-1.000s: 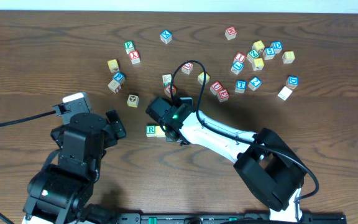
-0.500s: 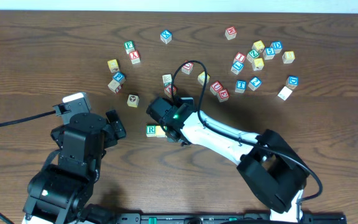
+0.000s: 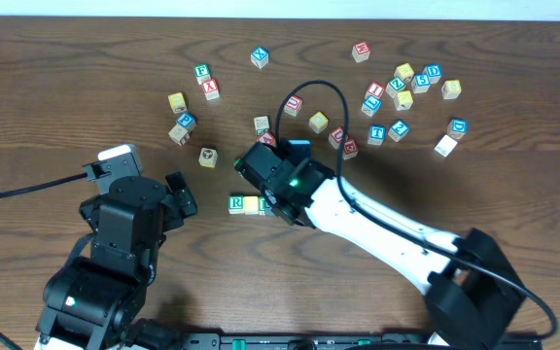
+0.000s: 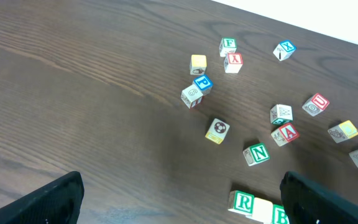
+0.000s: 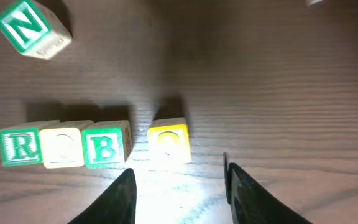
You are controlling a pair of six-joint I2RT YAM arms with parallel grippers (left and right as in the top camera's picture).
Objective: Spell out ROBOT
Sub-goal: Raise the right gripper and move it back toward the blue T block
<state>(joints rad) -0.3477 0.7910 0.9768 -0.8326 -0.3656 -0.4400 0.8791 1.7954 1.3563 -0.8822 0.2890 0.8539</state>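
Note:
Four cubes stand in a row in the right wrist view: green R [image 5: 20, 147], a yellow-faced cube [image 5: 62, 148] and green B [image 5: 106, 146] touch, and a second yellow-faced cube [image 5: 168, 143] sits a small gap to the right. My right gripper [image 5: 179, 186] is open just short of that last cube, with nothing between its fingers. From overhead, the R [image 3: 236, 203] and first yellow cube [image 3: 251, 204] show, while the right gripper [image 3: 270, 199] hides the rest of the row. The blue T [image 3: 377, 132] lies right of centre. My left gripper [image 3: 178, 194] is open and empty left of the row.
A green N cube [image 5: 33, 28] lies just behind the row. Several loose letter cubes are scattered across the far half of the table [image 3: 86, 87], with a cluster at the back right [image 3: 411, 83]. The right arm's cable [image 3: 314, 92] loops over the middle cubes.
My right gripper has widened and drawn back from the second yellow cube, leaving it on the table. The right arm has lifted. The left arm has not moved.

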